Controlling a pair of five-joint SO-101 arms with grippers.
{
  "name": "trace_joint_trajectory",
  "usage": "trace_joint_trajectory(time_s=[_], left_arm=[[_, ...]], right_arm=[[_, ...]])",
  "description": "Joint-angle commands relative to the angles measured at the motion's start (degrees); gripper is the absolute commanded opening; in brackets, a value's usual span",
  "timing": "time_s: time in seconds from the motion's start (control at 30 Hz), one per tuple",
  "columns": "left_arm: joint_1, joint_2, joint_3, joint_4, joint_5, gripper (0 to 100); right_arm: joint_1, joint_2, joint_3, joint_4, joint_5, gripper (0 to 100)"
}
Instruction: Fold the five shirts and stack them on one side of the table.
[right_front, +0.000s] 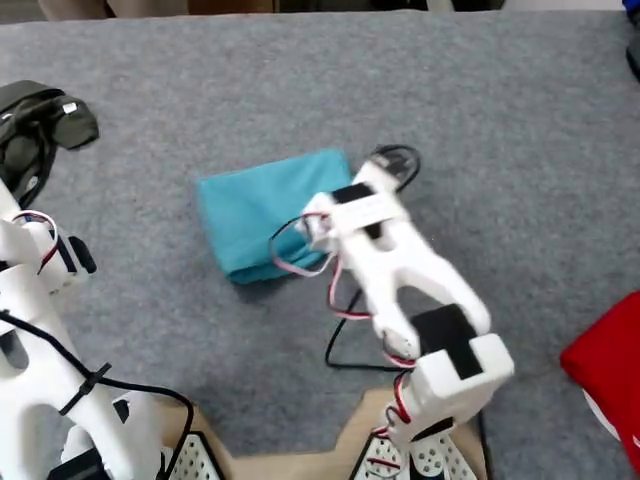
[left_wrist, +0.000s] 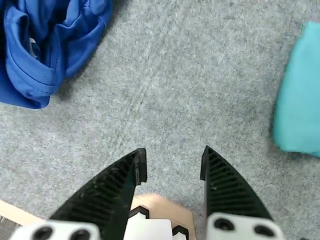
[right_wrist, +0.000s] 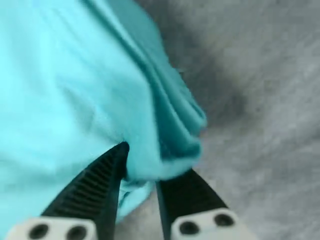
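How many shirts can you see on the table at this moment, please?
3. A folded teal shirt lies mid-table; a red shirt sits at the high view's right edge; a crumpled blue shirt lies near the left gripper. Others may be hidden.

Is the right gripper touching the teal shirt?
Touching. In the right wrist view the right gripper grips the teal shirt: a folded edge sits between the jaws, pressed against both.
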Motion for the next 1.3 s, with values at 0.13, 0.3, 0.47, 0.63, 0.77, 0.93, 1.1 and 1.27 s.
trace_joint_trajectory(time_s=[0.13, 0.3, 0.47, 0.63, 0.77, 0.93, 1.1, 1.27], left_arm=[[-0.62, 0.13, -3.25, 0.53, -0.09, 19], [-0.62, 0.13, -3.25, 0.53, -0.09, 19], [-0.62, 0.04, -3.25, 0.53, -0.09, 19], [-0.35, -0.13, -2.81, 0.53, -0.09, 19], [-0.35, -0.22, -3.16, 0.53, -0.09, 19], [-0.44, -0.31, -3.16, 0.62, -0.09, 19], [-0.62, -0.31, -3.25, 0.62, -0.09, 19], [-0.35, -0.31, -3.25, 0.62, -0.09, 19]], right_arm=[[15.69, -5.41, -7.6, 1.14, 7.12, 0.5], [27.3, -5.58, -7.87, 1.14, 11.43, 0.5], [40.57, -5.67, -11.12, 1.67, 16.44, 0.5], [49.89, -5.49, -21.32, 10.11, 20.22, 0.5], [54.64, -5.23, -28.79, 17.05, 23.03, 0.5], [61.41, -5.23, -34.15, 21.63, 26.81, 0.5], [68.35, -5.23, -38.11, 23.21, 31.12, 0.5], [72.92, -5.14, -43.03, 22.77, 33.58, 0.5]])
